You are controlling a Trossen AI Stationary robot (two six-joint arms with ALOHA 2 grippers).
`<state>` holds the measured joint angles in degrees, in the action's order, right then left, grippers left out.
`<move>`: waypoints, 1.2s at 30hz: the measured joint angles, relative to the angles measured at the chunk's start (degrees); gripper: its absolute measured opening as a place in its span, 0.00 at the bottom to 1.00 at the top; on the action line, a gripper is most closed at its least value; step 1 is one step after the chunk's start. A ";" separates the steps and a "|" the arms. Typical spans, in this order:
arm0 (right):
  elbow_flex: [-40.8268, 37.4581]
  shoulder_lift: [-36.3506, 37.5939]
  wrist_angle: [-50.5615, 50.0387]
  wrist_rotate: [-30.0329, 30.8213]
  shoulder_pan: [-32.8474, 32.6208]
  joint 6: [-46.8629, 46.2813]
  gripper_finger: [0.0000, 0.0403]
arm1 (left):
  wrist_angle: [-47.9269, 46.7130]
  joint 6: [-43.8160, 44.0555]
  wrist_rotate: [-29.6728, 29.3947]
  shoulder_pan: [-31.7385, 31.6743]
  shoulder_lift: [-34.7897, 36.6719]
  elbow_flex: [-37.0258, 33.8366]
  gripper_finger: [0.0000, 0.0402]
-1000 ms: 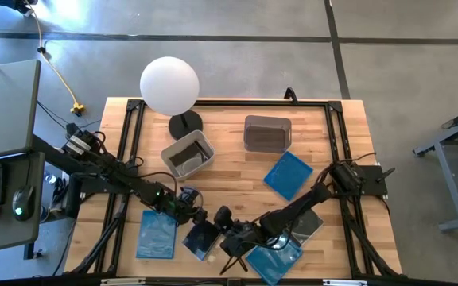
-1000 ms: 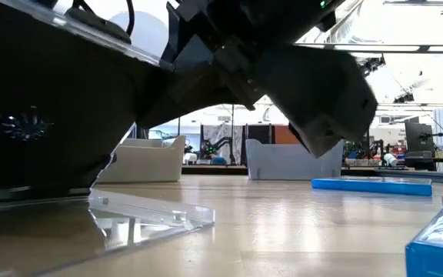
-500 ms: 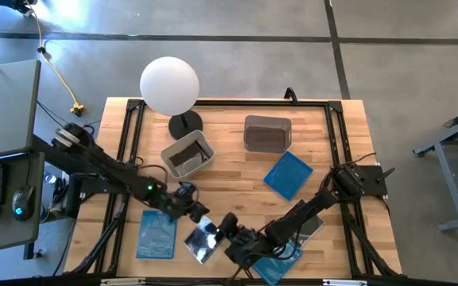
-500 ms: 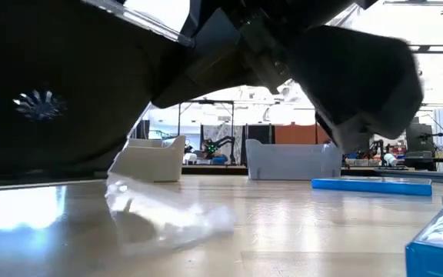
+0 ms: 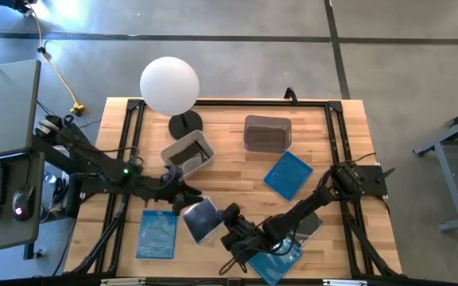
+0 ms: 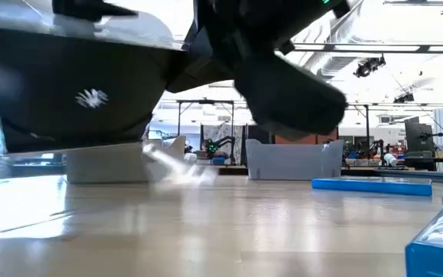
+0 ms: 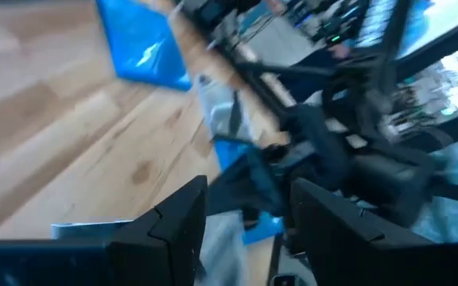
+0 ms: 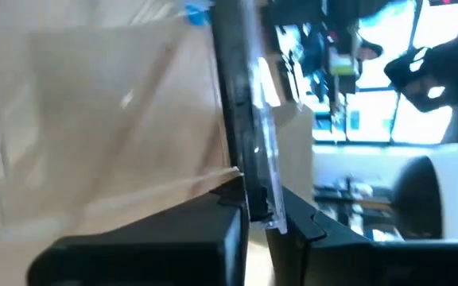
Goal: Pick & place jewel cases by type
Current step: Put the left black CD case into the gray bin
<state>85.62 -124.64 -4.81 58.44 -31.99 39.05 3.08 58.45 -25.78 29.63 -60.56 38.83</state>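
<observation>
1 clear jewel case (image 5: 200, 218) between right gripper's (image 5: 227, 220) jaws.

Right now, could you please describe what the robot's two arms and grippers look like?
Both are dark, slim, jointed arms. The left arm shows a small green light and loose cables near its base. The left gripper has two broad, angular black fingers; the right gripper has similar flat black fingers.

From my left wrist camera I see my left gripper (image 7: 245, 218) with its two dark fingers (image 7: 173, 226) spread apart and nothing between them. Past them is the wooden table (image 7: 70, 143). A blue jewel case (image 7: 143, 48) lies flat on it. The other arm (image 7: 348, 159) is near, dark and blurry.
</observation>
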 joint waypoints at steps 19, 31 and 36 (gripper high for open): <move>0.00 0.00 11.98 11.57 9.43 15.69 0.08 | -0.22 -16.20 -0.37 0.00 9.01 0.00 0.45; 0.00 0.40 22.73 7.47 16.36 28.94 0.08 | -0.21 -16.20 1.42 0.00 9.03 0.00 0.45; 0.14 0.54 29.92 0.54 19.42 34.46 0.07 | -0.23 -16.21 2.25 0.00 9.03 0.00 0.45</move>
<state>85.77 -124.10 25.11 58.98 -12.57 73.52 2.85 42.24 -23.53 29.63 -51.53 38.83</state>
